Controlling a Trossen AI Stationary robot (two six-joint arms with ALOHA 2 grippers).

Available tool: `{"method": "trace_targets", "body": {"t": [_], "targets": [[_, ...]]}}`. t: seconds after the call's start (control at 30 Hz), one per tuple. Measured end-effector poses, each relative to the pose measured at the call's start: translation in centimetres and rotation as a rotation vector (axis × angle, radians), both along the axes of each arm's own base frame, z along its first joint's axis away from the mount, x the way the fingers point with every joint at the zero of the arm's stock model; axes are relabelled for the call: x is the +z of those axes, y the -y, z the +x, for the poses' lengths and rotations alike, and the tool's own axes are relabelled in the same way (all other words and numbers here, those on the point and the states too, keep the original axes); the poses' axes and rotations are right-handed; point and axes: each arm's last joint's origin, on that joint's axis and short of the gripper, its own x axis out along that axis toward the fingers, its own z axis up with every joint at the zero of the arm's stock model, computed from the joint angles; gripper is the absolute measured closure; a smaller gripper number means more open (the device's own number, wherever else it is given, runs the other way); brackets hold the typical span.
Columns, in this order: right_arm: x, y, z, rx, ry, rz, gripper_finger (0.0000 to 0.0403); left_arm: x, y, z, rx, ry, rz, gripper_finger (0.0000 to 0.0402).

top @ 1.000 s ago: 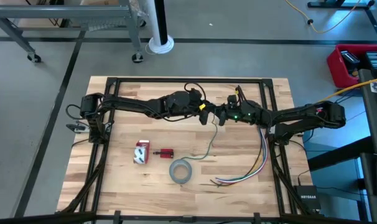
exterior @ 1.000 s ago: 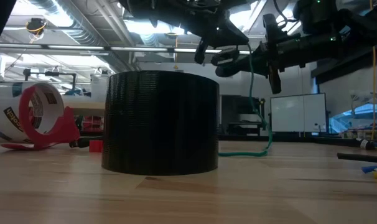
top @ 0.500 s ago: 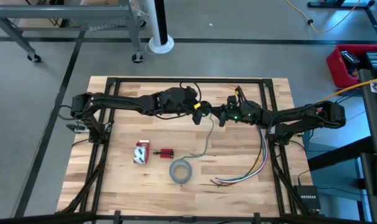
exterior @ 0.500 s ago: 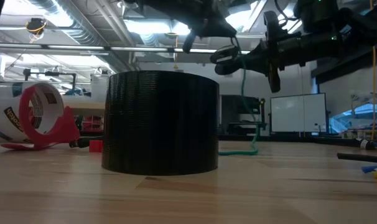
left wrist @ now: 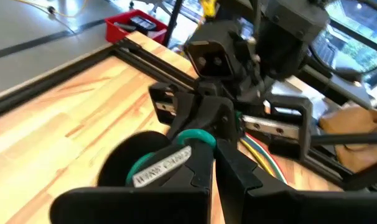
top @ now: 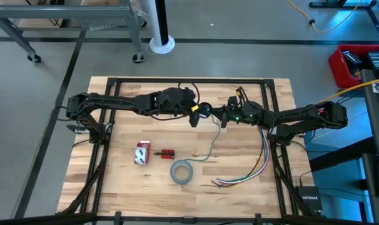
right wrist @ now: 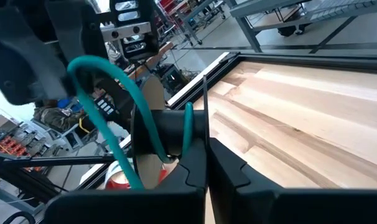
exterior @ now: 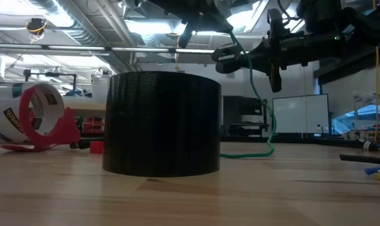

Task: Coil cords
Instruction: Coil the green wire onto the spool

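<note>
- Cord (top: 209,142), thin and green-tinted, hangs from the two end effectors above the middle of the desk (top: 121,181) and trails down to the wood, ending just beside the grey tape roll (top: 181,171).
- Since a second ago, the left end effector (top: 197,115) has pulled back toward its own side, and its whole arm has folded back with it. The right end effector (top: 222,117) has stayed put.
- The gap between them has widened, and the upper run of cord now slants down past the right end effector, as the low view shows.
- That reads as one turn of a coil being drawn out; most of the cord's length is still uncoiled, so the task looks early.
- The left end effector is closed on the cord, with a teal loop sitting over its fingers (left wrist: 195,171) in its wrist view.
- The right end effector is clamped on a black spool, with the cord wrapped over its core.
- Both arms reach inward, stretched nearly level above the desk, wrists facing each other.
- Coloured wires (top: 255,167) and the red tape dispenser (top: 142,153) lie untouched.
</note>
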Motion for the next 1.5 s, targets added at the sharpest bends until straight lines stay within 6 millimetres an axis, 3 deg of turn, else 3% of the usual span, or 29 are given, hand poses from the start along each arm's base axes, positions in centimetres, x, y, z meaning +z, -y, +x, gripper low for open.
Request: {"method": "trace_targets", "body": {"t": [0.5,1.13,1.5], "targets": [[-0.1,-0.2,0.0,0.053,-0.001,0.006,0.0401,-1.0,0.3,-0.7,-0.085,-0.141,-0.022,0.0401],[0.0,-0.2,0.0,0.072,0.007,0.007,0.0401,-0.7,-1.8,-1.3,-0.049,-0.148,0.017,0.0394],[0.0,-0.2,0.0,0.073,0.006,0.007,0.0401,-1.1,-2.8,-2.2,-0.024,-0.235,0.006,0.0390]]}}
